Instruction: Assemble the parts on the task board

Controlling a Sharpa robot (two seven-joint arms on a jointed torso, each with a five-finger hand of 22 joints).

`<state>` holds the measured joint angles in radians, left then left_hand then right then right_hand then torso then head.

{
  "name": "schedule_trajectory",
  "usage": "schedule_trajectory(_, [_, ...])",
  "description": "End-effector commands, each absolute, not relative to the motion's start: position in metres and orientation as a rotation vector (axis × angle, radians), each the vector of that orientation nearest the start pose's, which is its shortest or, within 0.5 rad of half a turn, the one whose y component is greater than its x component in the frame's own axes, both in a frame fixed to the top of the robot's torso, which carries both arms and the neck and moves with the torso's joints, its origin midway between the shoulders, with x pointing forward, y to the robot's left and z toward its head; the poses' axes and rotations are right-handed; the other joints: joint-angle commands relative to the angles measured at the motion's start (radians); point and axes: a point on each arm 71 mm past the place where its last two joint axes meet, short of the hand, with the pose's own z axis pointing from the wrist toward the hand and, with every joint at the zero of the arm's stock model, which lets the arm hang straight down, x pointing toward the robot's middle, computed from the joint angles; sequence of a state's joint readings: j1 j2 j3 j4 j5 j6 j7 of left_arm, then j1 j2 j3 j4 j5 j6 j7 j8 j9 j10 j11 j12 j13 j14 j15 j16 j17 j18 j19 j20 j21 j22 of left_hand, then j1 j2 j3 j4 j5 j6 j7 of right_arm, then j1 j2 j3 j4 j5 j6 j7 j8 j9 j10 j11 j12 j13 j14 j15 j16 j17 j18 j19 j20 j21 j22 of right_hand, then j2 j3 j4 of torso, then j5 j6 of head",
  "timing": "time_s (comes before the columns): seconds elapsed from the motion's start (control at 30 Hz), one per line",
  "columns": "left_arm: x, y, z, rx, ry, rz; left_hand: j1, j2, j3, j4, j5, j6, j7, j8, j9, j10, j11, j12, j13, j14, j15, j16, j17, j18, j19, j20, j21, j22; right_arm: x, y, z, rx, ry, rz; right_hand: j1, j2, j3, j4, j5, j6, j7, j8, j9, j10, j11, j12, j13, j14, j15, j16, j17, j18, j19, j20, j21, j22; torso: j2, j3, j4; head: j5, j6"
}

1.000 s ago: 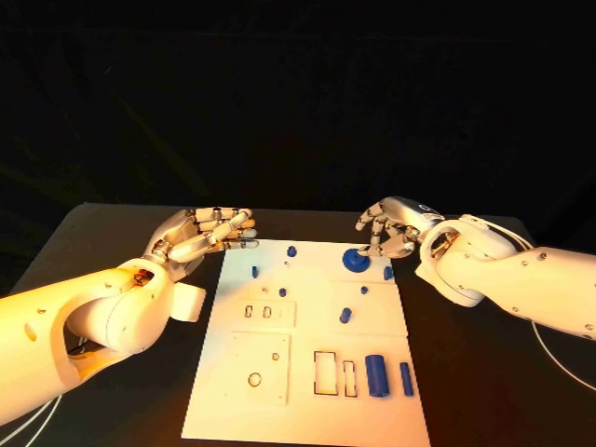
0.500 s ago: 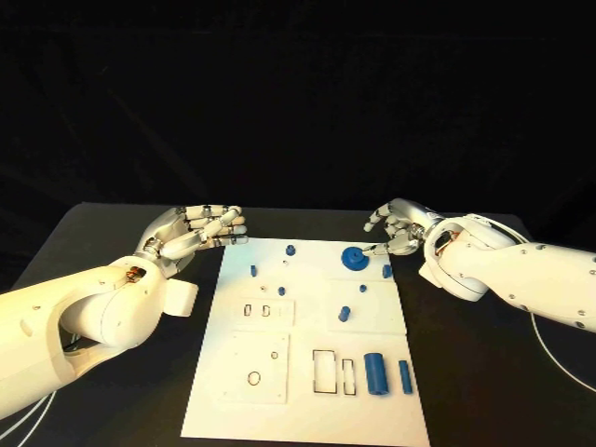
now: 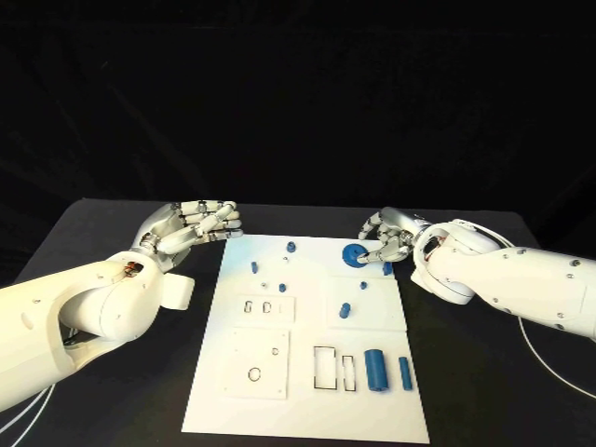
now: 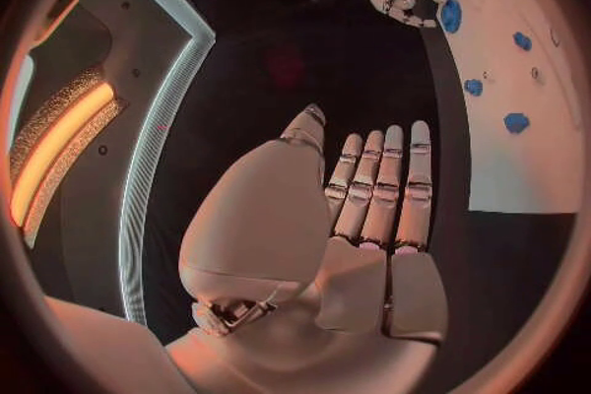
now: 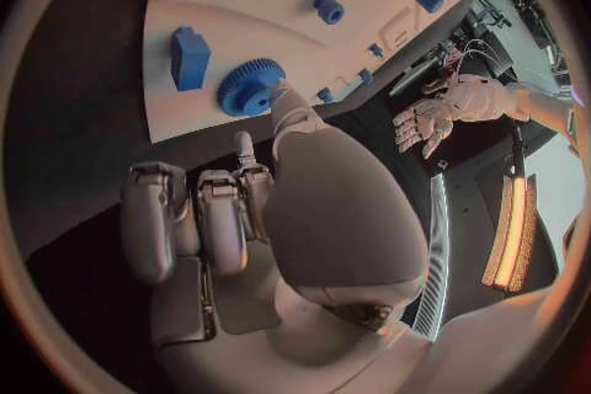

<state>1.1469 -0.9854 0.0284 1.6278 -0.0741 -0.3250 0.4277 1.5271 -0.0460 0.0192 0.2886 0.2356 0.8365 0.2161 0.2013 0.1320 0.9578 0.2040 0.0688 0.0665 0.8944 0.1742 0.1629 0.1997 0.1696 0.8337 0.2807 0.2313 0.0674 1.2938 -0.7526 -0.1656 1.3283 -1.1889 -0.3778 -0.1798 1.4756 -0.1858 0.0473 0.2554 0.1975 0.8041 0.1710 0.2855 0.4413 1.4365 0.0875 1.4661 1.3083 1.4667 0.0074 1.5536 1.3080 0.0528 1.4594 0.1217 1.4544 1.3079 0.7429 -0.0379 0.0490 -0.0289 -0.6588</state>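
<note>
Centrally, the white task board (image 3: 304, 372) lies on the black table (image 3: 97, 233); a blue gear (image 3: 356, 255) sits at its far end; the right hand (image 3: 386, 240) touches that gear with one fingertip, other fingers curled; beyond the board's opposite far corner, the left hand (image 3: 191, 228) hovers, fingers extended, grasping nothing.

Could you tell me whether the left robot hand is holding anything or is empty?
Empty: the left robot hand has nothing in its palm, its fingers straight and side by side, off the task board's edge.
</note>
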Motion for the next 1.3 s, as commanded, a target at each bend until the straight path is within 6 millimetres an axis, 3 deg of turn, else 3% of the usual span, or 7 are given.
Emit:
schedule_trajectory(0.03, [0.470,0.252,-0.163,-1.051,1.316,-1.524,-0.003,0.001,-0.009,-0.001,-0.005,-0.009,0.040,-0.004,-0.002,-0.009,0.006,-0.005,-0.001,-0.016,0.003,-0.015,0.001,0.011,-0.019,0.003,-0.014,-0.002,0.526,-0.225,-0.196,0.115,1.737,0.513,0.011,0.002,0.001,0.008,0.003,0.000,-0.001,0.005,0.002,0.006,0.000,0.005,0.091,0.095,0.008,0.004,0.218,-0.013,0.009,0.000,0.004,0.117,-0.001,-0.0007,-0.0005,0.000,-0.002])
schedule_trajectory(0.37, [0.475,0.263,-0.163,-1.054,1.279,-1.488,0.004,0.003,-0.018,-0.002,-0.004,-0.034,0.047,-0.019,-0.010,-0.062,0.019,-0.007,-0.004,-0.074,0.023,-0.058,-0.018,-0.002,-0.085,0.010,-0.058,-0.002,0.525,-0.218,-0.199,0.098,1.742,0.526,0.018,0.007,0.006,0.012,0.003,0.007,-0.003,0.010,0.003,0.008,-0.001,0.007,0.095,0.095,0.008,0.005,0.221,-0.014,0.012,0.000,0.009,0.123,0.000,0.0006,-0.0001,0.000,-0.003])
schedule_trajectory(0.8, [0.486,0.284,-0.161,-1.066,1.226,-1.436,0.005,0.003,-0.018,-0.003,-0.004,-0.037,0.048,-0.020,-0.011,-0.067,0.020,-0.007,-0.004,-0.077,0.024,-0.060,-0.020,-0.003,-0.087,0.010,-0.060,-0.002,0.525,-0.214,-0.204,0.085,1.764,0.522,0.033,0.019,0.021,0.015,0.003,0.026,-0.006,0.015,0.001,0.012,-0.004,0.011,0.102,0.096,0.005,0.006,0.224,-0.016,0.016,-0.002,0.014,0.131,0.000,0.0006,0.0007,0.001,-0.008])
schedule_trajectory(1.3, [0.487,0.287,-0.161,-1.071,1.226,-1.435,0.006,0.004,-0.018,-0.003,-0.004,-0.036,0.049,-0.020,-0.011,-0.068,0.021,-0.007,-0.004,-0.077,0.024,-0.061,-0.020,-0.003,-0.088,0.010,-0.060,-0.001,0.526,-0.215,-0.208,0.065,1.769,0.491,0.045,0.024,0.034,0.013,0.004,0.032,-0.007,0.013,-0.002,0.011,-0.006,0.010,0.102,0.096,0.004,0.007,0.224,-0.016,0.016,-0.003,0.014,0.132,0.000,0.0013,-0.0001,0.003,-0.009])
